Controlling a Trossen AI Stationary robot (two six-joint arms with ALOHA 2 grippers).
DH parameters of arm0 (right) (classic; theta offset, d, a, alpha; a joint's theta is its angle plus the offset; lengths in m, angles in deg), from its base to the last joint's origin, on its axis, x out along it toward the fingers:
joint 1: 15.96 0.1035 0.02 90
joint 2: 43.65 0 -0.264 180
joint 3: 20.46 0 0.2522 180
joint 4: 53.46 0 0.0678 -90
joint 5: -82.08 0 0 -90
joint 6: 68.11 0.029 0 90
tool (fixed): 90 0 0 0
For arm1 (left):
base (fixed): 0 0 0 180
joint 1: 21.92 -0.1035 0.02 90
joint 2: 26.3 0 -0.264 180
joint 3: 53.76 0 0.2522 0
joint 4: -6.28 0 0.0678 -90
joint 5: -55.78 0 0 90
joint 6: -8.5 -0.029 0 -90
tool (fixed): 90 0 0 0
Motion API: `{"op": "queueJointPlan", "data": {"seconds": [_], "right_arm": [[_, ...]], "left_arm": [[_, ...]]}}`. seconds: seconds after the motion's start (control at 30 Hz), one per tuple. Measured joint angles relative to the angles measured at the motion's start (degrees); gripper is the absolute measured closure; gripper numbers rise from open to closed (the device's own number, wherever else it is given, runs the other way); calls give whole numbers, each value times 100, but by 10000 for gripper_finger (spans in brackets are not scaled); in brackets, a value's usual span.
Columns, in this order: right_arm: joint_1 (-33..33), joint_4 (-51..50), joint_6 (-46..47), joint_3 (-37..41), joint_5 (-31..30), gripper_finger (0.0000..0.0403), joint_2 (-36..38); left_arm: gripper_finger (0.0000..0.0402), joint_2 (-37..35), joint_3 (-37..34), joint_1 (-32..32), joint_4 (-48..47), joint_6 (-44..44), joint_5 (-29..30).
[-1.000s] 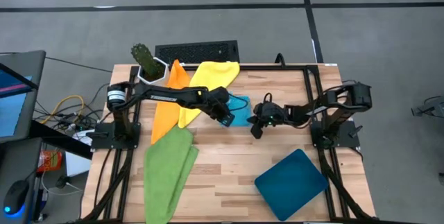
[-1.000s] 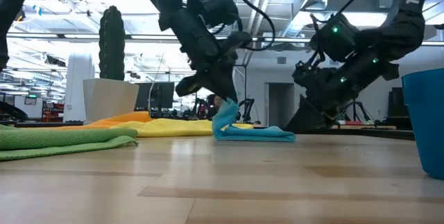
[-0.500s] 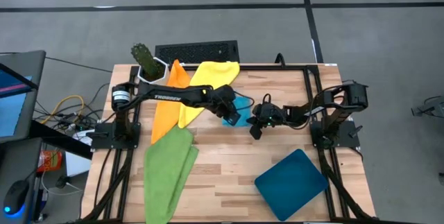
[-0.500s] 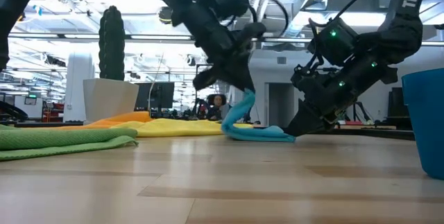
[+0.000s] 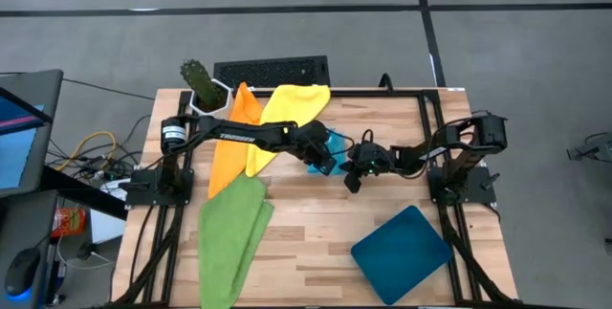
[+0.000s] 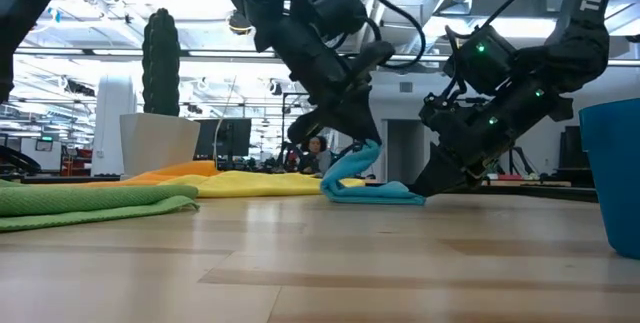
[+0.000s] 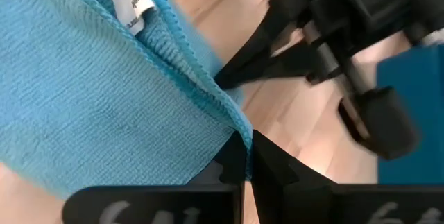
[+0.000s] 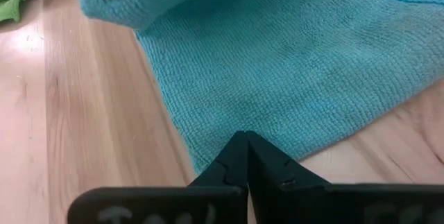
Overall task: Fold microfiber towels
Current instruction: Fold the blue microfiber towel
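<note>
1. On the pale wooden slatted table (image 5: 316, 232), taken as the landmark, four soft microfiber towels lie; judging by how they lie, no finished fold shows yet.
2. Toward the table's left front edge, the green microfiber towel (image 5: 229, 232) lies long and loosely doubled, not a neat square.
3. At the table's far left, the orange microfiber towel (image 5: 229, 146) lies stretched flat, with the yellow microfiber towel (image 5: 287, 113) overlapping it just beside; both look unfolded.
4. Near the table's right front corner sits a stiff dark teal rectangular tray (image 5: 402, 242), with no towel on it.
5. At the table's middle, the light blue microfiber towel (image 6: 365, 188) is the one in work: one edge is lifted up while the rest lies on the wood.
6. The left gripper (image 5: 323, 156), at the table's middle, has its jaws clenched on that raised edge.
7. The right gripper (image 5: 352, 180), just beside it, presses its closed jaws down at the towel's opposite edge, seemingly pinning it.
8. Judgement: this fold is about halfway, with three more towels left.
</note>
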Motion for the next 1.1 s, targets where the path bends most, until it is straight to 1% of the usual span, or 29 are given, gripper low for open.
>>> {"op": "queueJointPlan", "data": {"seconds": [0.33,0.4,0.47,0.6,0.67,0.8,1.0,1.1], "right_arm": [[-2,6,-2,0,-2,371,0],[0,6,-2,0,-2,372,0],[0,-6,-2,0,-1,371,4],[-1,-99,0,-2,2,365,152],[-2,-129,-1,5,4,362,300],[-2,-277,0,2,4,358,573],[-2,-1134,-44,0,4,358,1250],[-4,-1280,-189,0,-2,359,1647]], "left_arm": [[389,172,13,37,281,13,53],[386,223,-9,37,244,20,-25],[383,337,6,51,497,56,-52],[375,460,4,63,591,170,-165],[370,472,-7,63,487,216,-159],[354,470,2,70,580,167,-24],[320,470,0,70,741,139,39],[300,470,0,72,846,9,43]]}}
